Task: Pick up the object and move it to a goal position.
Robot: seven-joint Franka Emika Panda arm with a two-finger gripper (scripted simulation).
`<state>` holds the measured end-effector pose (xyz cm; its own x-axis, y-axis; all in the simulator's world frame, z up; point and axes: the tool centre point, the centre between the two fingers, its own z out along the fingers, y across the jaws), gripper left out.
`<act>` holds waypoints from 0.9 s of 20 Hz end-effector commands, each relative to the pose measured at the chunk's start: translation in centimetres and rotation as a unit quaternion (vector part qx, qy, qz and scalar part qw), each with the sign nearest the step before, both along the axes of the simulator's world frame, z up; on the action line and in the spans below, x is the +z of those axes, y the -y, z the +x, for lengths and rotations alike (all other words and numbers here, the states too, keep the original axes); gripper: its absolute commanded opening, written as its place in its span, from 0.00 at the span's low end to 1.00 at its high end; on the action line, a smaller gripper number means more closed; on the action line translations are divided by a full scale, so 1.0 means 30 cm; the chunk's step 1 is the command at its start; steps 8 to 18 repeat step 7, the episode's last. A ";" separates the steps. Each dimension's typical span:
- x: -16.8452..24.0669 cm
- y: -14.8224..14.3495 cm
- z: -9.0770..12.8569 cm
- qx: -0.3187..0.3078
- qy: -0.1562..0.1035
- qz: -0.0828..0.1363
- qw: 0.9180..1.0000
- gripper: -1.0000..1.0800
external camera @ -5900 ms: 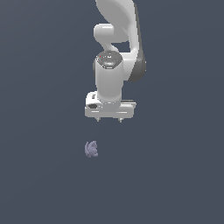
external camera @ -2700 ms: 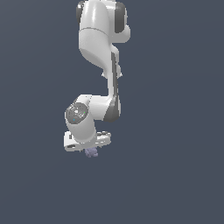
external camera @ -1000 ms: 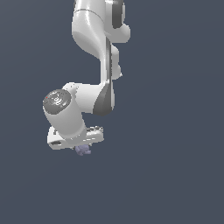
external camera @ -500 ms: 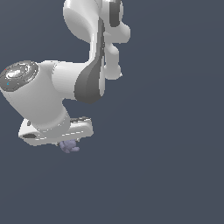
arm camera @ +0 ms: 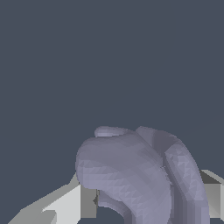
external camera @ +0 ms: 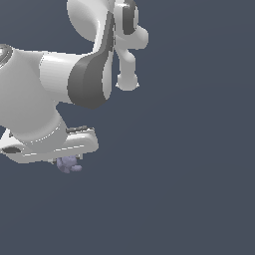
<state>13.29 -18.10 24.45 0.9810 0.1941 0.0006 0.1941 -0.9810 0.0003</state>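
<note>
- Under the white gripper (external camera: 67, 160), at the exterior view's lower left, sits the object (external camera: 67, 165), a small lumpy lavender-grey figurine.
- Only the lower part of the object shows below the gripper body; its upper part is hidden by the hand above it.
- Above the gripper, the robot arm (external camera: 60, 84) fills the upper left of the exterior view, a bulky white shell with a dark grey band at one joint.
- Behind the gripper and the object lies nothing but a plain, flat slate-blue background (external camera: 189, 149); no floor edge can be made out.
- Seen from the wrist view, the object (arm camera: 135, 175) looms large, a rounded matte mass with smooth folded lobes.
- Pale grey fingers (arm camera: 87, 202) show on either side of the object, pressed right against its flanks.
- The claw is narrowed onto the figurine, gripping it between the two fingers, with no gap visible between finger and object.
</note>
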 end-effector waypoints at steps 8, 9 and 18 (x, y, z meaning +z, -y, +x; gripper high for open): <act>0.025 0.009 0.009 0.000 0.000 0.000 1.000 0.00; 0.025 0.009 0.009 0.000 0.000 0.000 1.000 0.00; 0.025 0.009 0.009 0.000 0.000 0.000 1.000 0.00</act>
